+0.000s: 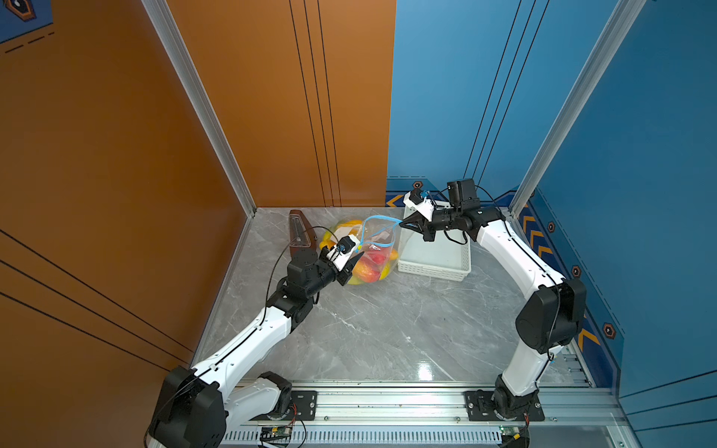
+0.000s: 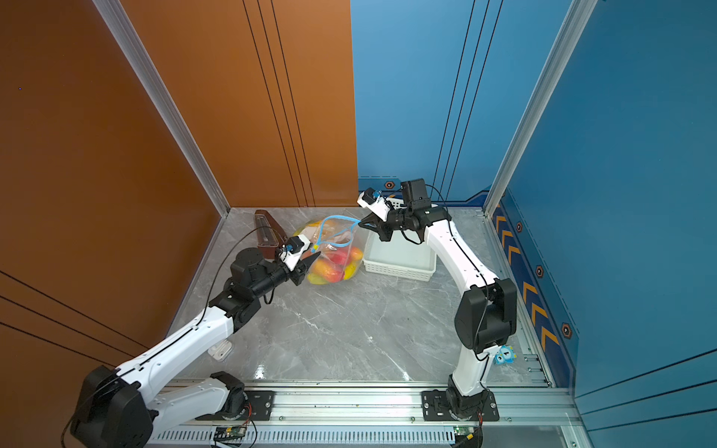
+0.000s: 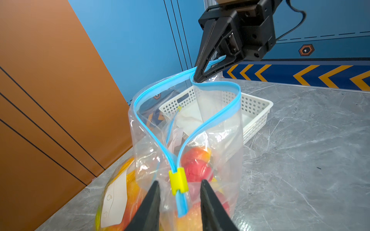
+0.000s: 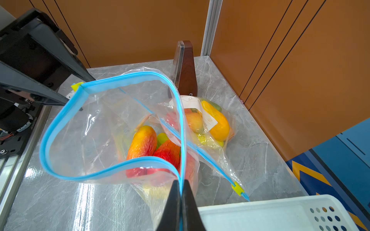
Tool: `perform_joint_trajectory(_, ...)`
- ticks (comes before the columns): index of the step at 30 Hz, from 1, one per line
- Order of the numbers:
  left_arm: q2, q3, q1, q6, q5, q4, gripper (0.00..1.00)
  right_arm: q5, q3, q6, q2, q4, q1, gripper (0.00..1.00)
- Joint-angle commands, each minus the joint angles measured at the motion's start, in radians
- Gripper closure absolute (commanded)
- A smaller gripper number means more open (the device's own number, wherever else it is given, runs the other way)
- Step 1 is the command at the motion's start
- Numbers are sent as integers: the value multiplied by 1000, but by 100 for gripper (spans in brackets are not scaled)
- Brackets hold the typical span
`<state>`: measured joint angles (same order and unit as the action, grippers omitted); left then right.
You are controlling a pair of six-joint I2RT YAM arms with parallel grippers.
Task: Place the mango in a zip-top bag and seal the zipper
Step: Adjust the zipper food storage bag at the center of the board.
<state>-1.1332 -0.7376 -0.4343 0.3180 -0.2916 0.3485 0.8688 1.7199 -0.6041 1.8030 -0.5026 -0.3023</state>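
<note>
A clear zip-top bag (image 1: 382, 242) (image 2: 337, 242) stands on the marble table with its blue zipper track (image 4: 60, 116) spread in a wide open loop. Red-and-yellow mangoes (image 4: 143, 143) (image 3: 197, 168) lie in its bottom. My right gripper (image 4: 181, 181) (image 1: 403, 224) is shut on the far end of the zipper track and holds it up. At the near end, my left gripper (image 3: 180, 181) (image 1: 357, 260) has a finger on each side of the yellow slider (image 3: 178, 181). A gap shows on both sides of the slider, and nothing is pinched.
A second bag of mangoes (image 4: 210, 124) (image 1: 343, 229) lies behind, zipped, with its own yellow slider (image 4: 237, 189). A white perforated basket (image 1: 434, 256) (image 3: 256, 112) sits right of the bags. A brown wooden wedge-shaped object (image 1: 298, 232) (image 4: 185, 68) stands near the orange wall.
</note>
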Motion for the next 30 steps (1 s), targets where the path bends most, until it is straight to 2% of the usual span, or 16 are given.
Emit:
perform_joint_trajectory(1, -14, -43, -12, 13, -51, 32, 65, 32, 1, 69, -33, 44, 12, 100)
perform_joint_trajectory(5, -33, -63, -17, 18, -89, 31, 80, 16, 22, 121, -29, 50, 17, 100)
perform_joint_trajectory(7, -36, -61, -20, 21, -96, 29, 84, -2, 25, 143, -30, 58, 20, 100)
perform_joint_trajectory(9, -32, -48, -19, 21, -98, 29, 82, -15, 32, 164, -22, 62, 24, 100)
perform_joint_trajectory(14, -35, -25, -20, 8, -123, 30, 67, -15, 44, 181, -10, 65, 27, 100)
perform_joint_trajectory(15, -39, -26, -20, 4, -125, 29, 67, -19, 44, 184, -11, 66, 27, 100)
perform_joint_trajectory(17, -44, -27, -20, 4, -121, 30, 75, -19, 41, 186, -11, 67, 28, 100)
perform_joint_trajectory(25, -51, -28, -12, 3, -132, 29, 92, -48, 38, 217, -17, 75, 33, 100)
perform_joint_trajectory(27, -47, -28, -9, -6, -136, 29, 100, -59, 34, 216, -20, 73, 35, 100)
perform_joint_trajectory(28, -40, -32, -8, -12, -132, 29, 100, -65, 26, 212, -27, 75, 37, 99)
perform_joint_trajectory(30, -20, -47, -3, -30, -126, 29, 100, -82, 9, 185, -43, 63, 38, 87)
